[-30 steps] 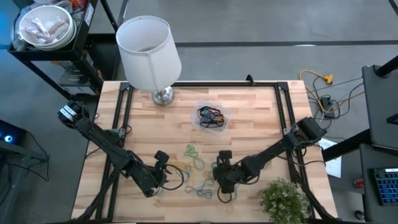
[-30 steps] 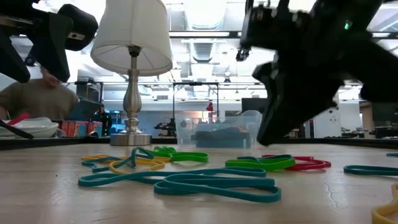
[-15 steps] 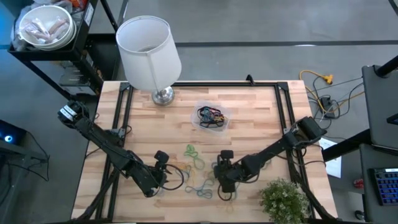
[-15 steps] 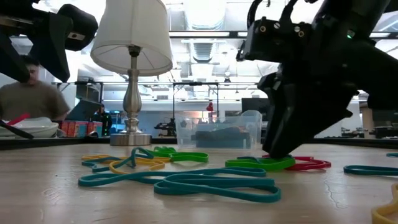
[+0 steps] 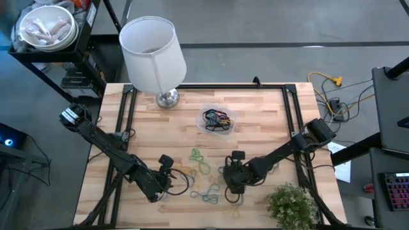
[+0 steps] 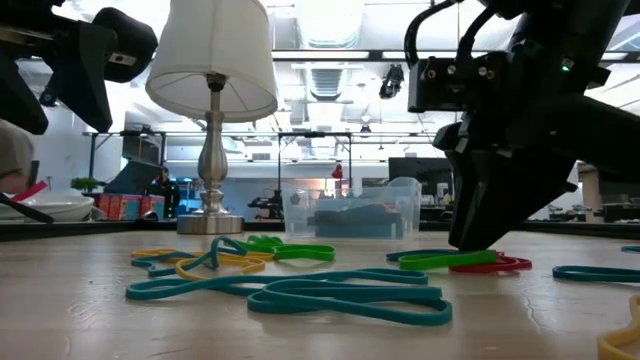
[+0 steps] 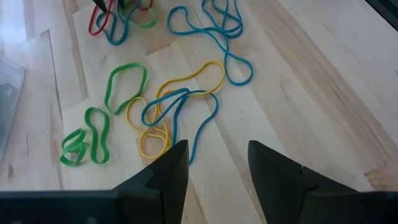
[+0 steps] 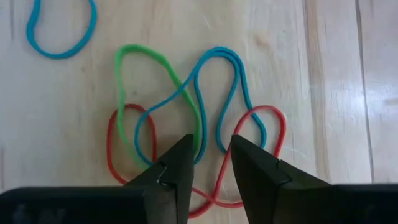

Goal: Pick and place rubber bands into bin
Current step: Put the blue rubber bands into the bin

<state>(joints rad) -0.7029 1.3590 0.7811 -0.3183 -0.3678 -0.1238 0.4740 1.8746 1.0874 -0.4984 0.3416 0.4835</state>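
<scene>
Loose rubber bands in green (image 5: 199,156), blue (image 5: 206,193), yellow and red lie flat on the wooden table. More fill the clear bin (image 5: 217,120), which stands farther back near the lamp and also appears in the low view (image 6: 350,210). My right gripper (image 8: 210,149) is open and down at the table (image 6: 470,243), its fingers either side of crossing green (image 8: 155,81) and blue (image 8: 217,81) band strands, with a red band (image 8: 267,124) under them. My left gripper (image 7: 217,162) is open above the table, just short of a yellow and blue tangle (image 7: 174,106). My right gripper comes from above, pointing down, with its fingertips (image 6: 470,243) at the table top. A green strand (image 8: 198,142) runs along the inner side of one finger and a blue strand lies in the gap. I cannot tell whether either is pinched. The bands lie flat.
A white lamp (image 5: 153,48) stands at the table's far edge, left of the bin. A small green plant (image 5: 291,204) sits at the near right corner, close to my right arm. Bare wood lies on the table's far right and far left.
My right gripper has come down to the table and shifted a little toward the table's right edge. The green band under it has slid the same way and lies flatter in the low view. My left arm has kept still.
</scene>
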